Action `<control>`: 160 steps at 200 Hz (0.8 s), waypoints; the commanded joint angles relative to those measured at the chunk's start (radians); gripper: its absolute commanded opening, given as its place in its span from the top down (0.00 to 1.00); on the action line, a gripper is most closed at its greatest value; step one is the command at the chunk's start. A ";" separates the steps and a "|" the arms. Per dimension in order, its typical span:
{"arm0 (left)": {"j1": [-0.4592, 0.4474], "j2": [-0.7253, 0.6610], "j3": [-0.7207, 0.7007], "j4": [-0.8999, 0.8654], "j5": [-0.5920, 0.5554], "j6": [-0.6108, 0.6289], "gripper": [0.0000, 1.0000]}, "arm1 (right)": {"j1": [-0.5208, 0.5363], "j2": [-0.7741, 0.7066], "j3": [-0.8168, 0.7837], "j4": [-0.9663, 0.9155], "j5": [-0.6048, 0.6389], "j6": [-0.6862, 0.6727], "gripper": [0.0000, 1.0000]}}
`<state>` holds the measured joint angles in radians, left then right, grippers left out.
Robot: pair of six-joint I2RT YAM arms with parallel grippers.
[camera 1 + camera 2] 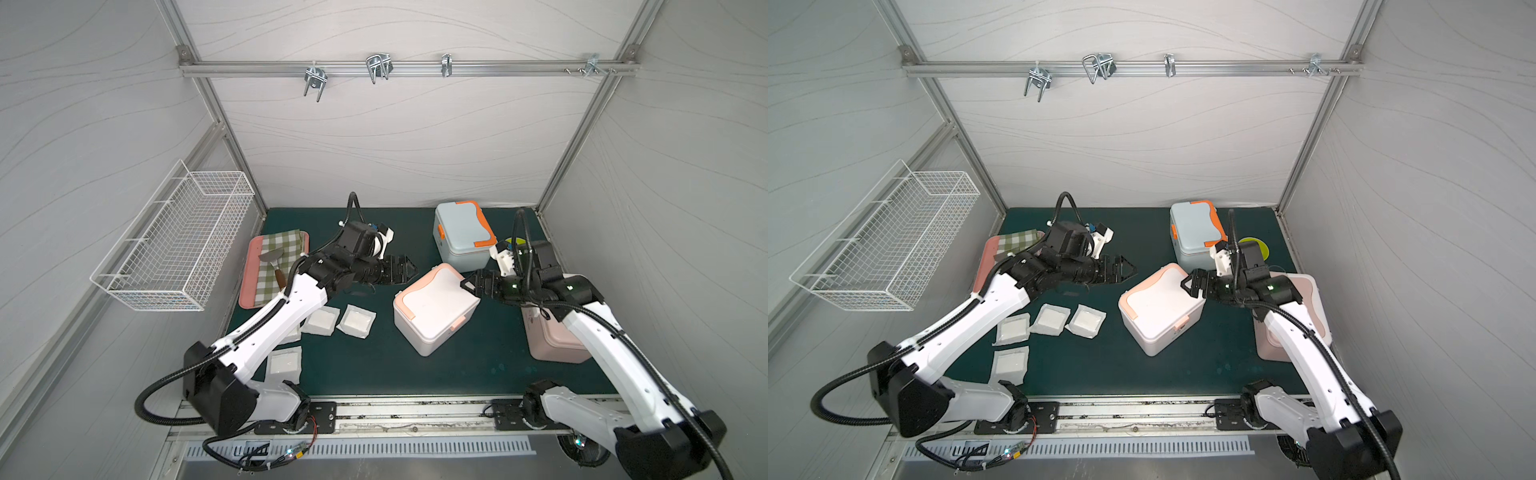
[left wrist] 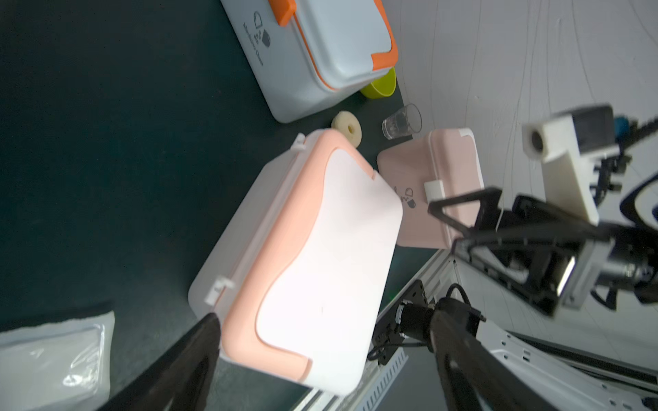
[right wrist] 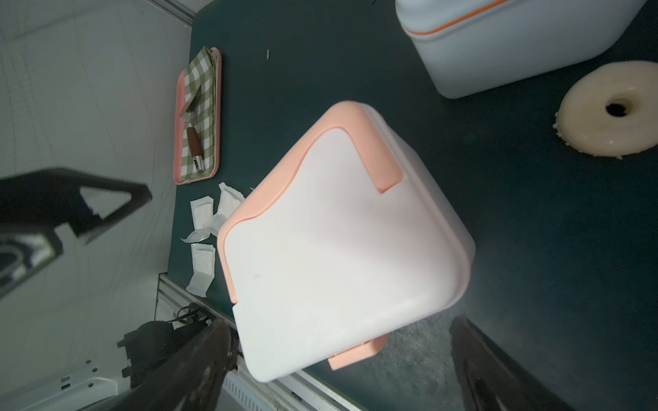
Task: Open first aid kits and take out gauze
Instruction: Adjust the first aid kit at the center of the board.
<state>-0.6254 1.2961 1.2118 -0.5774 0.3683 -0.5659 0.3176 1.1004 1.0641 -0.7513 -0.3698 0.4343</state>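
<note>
The white first aid kit with peach trim (image 1: 434, 307) (image 2: 313, 256) (image 3: 341, 242) stands mid-mat, lid down. At the back is the light blue kit (image 1: 461, 235), also with its lid down. The pale pink kit (image 1: 552, 336) lies partly under my right arm. Several gauze pads (image 1: 355, 321) (image 1: 1013, 328) lie on the mat beside my left arm. My left gripper (image 1: 405, 268) (image 2: 325, 316) hangs open just left of the white kit. Over that kit's right corner my right gripper (image 1: 469, 286) (image 3: 340, 325) is open and holds nothing.
A pink tray (image 1: 252, 266) with checked cloth and a small spatula sits at the far left. A wire basket (image 1: 174, 249) hangs on the left wall. To the right of the light blue kit are a foam ring (image 3: 612, 110), a clear glass (image 2: 402, 121) and a yellow-green cup (image 1: 1254, 247).
</note>
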 commanded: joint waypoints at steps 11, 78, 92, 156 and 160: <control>-0.106 -0.094 -0.112 -0.018 -0.093 -0.081 0.07 | -0.070 0.129 0.029 0.121 -0.093 -0.028 0.14; -0.199 -0.064 -0.292 0.214 -0.038 -0.221 0.07 | -0.087 0.336 0.054 0.158 -0.162 -0.101 0.24; -0.200 -0.027 -0.285 0.269 -0.018 -0.227 0.08 | -0.085 0.327 0.027 0.161 -0.183 -0.106 0.25; -0.068 0.150 -0.151 0.324 0.052 -0.170 0.08 | -0.031 0.088 -0.151 0.118 -0.221 -0.074 0.26; -0.057 0.159 -0.138 0.323 0.058 -0.163 0.08 | -0.017 0.071 -0.163 0.116 -0.220 -0.065 0.27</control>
<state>-0.7464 1.4071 0.9688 -0.3645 0.3725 -0.7597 0.2409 1.2762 0.9485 -0.6014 -0.5270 0.3508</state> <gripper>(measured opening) 0.925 0.736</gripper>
